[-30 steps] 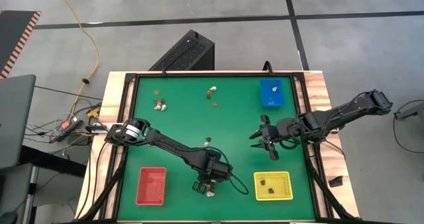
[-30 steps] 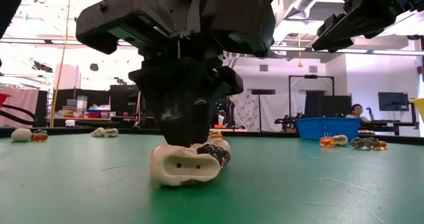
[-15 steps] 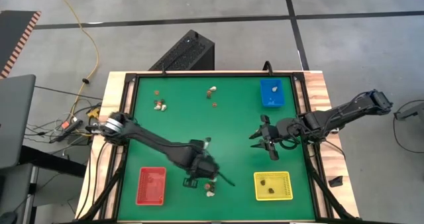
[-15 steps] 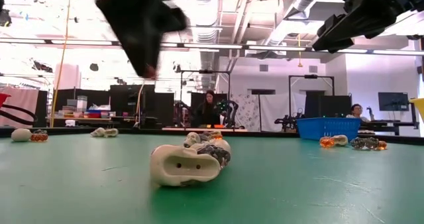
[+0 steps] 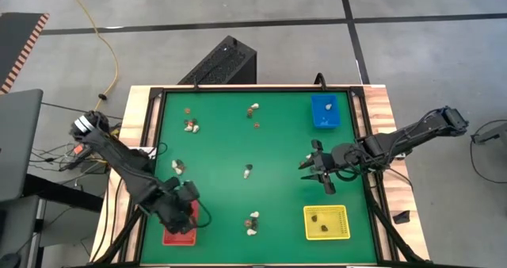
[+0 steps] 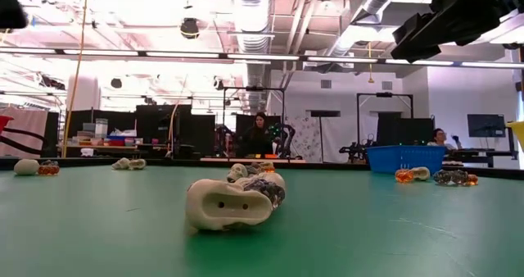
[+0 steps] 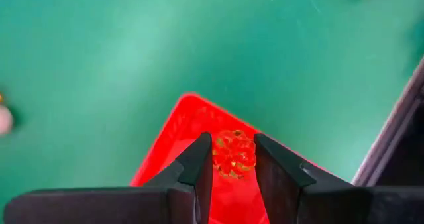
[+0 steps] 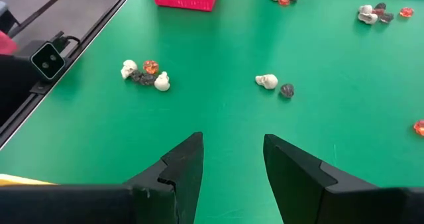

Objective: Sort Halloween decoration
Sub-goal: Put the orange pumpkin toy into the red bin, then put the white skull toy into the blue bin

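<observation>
My left gripper (image 5: 185,210) hovers over the red tray (image 5: 176,230) at the table's near left and is shut on an orange trinket (image 7: 233,154). My right gripper (image 5: 315,171) waits open above the mat at the right, fingers apart in its wrist view (image 8: 232,143). Loose trinkets lie on the green mat: a whitish skull with a dark one (image 5: 253,224) near the near edge, which the low view shows close up (image 6: 228,205), a pair at mid-table (image 5: 248,170), a cluster at mid-left (image 5: 178,166), and others toward the far edge (image 5: 190,125). My left gripper pinches the orange translucent trinket (image 7: 233,159) between its two fingers (image 7: 199,163), one on each side of it. The fingers point down from above. The trinket is lifted clear, hanging over the red tray's corner (image 7: 192,111).
A blue tray (image 5: 324,111) at the far right holds a whitish piece. A yellow tray (image 5: 325,222) at the near right holds dark pieces. A raised black frame (image 5: 150,141) borders the mat. People sit in the room beyond the table (image 6: 260,133).
My left gripper has lifted from the trinket group near the middle of the near edge, carrying the orange piece. It swung quickly toward the table's left and now stands over the red tray. The whitish skull and dark trinket stayed in place.
</observation>
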Controlling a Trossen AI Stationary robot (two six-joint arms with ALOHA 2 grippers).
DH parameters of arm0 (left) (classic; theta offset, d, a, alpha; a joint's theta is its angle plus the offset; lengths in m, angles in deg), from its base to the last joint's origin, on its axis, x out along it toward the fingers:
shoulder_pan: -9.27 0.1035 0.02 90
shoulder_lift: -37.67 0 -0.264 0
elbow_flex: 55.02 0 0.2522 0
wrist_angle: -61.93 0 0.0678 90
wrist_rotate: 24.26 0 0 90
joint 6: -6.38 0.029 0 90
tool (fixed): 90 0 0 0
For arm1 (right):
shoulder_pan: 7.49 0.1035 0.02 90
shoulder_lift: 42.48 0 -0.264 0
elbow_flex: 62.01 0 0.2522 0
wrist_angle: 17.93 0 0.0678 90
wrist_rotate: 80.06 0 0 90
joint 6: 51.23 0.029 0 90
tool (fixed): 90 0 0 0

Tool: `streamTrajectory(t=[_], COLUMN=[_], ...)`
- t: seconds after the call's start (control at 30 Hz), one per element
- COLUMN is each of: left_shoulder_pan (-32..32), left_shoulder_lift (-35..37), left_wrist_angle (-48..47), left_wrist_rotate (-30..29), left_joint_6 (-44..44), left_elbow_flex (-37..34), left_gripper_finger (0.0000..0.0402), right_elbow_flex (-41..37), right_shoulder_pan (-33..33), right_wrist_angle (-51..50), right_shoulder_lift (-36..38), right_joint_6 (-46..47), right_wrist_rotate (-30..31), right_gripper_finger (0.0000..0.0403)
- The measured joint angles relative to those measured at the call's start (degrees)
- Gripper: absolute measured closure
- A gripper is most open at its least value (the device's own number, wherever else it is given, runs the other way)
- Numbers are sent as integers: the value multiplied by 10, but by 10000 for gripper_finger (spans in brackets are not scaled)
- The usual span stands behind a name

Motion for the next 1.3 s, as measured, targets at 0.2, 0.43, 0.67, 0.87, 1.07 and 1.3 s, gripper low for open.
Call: streamTrajectory(t=[0.2,0.43,0.67,0.87,1.07,1.3], left_shoulder_pan=[-36,-33,-33,-22,49,259], left_shoulder_lift=[18,16,17,35,51,14], left_wrist_angle=[1,28,30,79,64,122], left_wrist_rotate=[7,46,50,-19,-202,-107], left_joint_6=[-115,-143,-137,-41,67,289], left_elbow_flex=[-44,-72,-73,-73,-73,-73], left_gripper_finger=[314,281,239,228,231,250], right_elbow_flex=[0,0,0,0,0,0], right_shoulder_pan=[-4,-4,-4,-4,-12,-39], right_wrist_angle=[0,1,3,27,31,39], right_shoulder_lift=[0,0,0,0,0,0], right_joint_6=[0,0,0,0,0,30], right_wrist_rotate=[0,1,2,4,4,4], right_gripper_finger=[214,214,214,214,214,214])
